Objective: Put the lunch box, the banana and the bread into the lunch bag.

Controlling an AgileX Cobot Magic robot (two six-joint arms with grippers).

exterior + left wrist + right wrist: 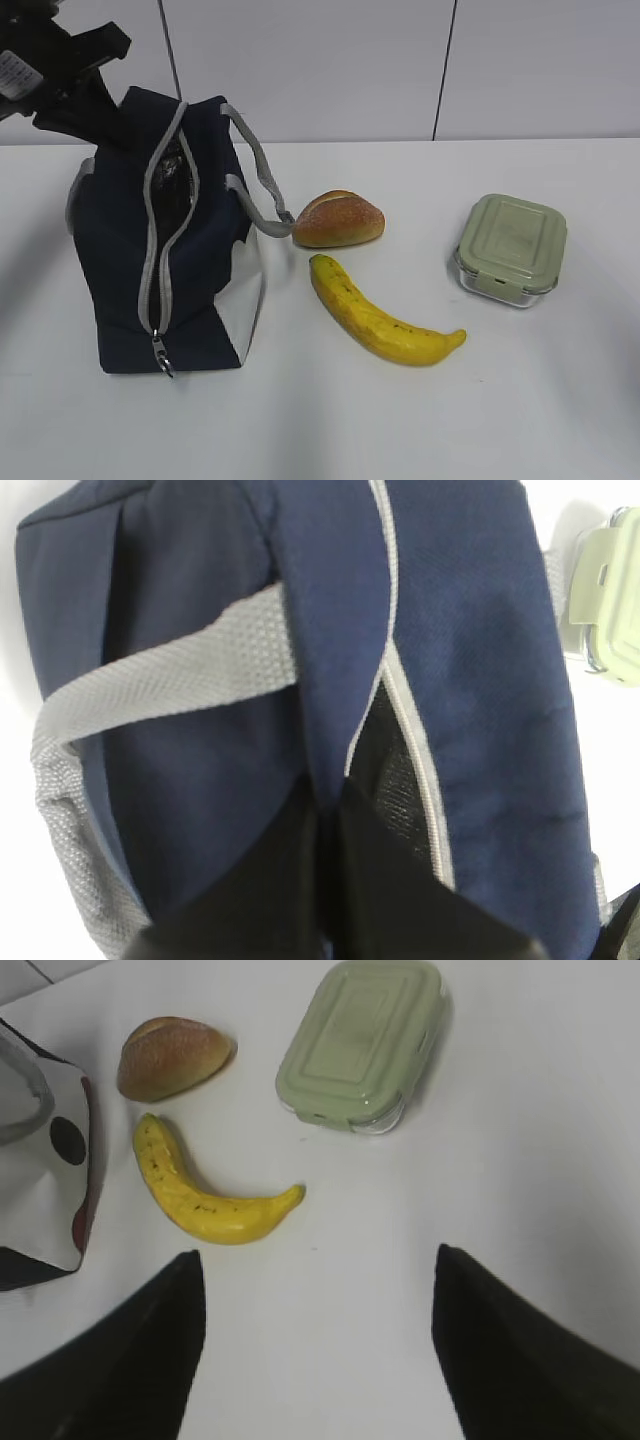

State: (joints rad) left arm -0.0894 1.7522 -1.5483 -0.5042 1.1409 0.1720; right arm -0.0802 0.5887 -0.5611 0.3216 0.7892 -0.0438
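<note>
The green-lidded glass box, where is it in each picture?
Exterior view: the clear glass lunch box with a sage-green lid sits at the right, beyond the yellow banana.
Left wrist view: only its edge shows, upper right.
Right wrist view: top centre.
Shared landmark: the navy-blue fabric lunch bag.

Can't really see inside the lunch bag [190, 250], the zipper gap is just dark. In the left wrist view the left tool [330, 900] is a black blur cut off at the bottom, and the lunch box [612, 590] gets clipped by the right edge. The right tool [315, 1350] only shows two dark fingers, tips out of frame.
</note>
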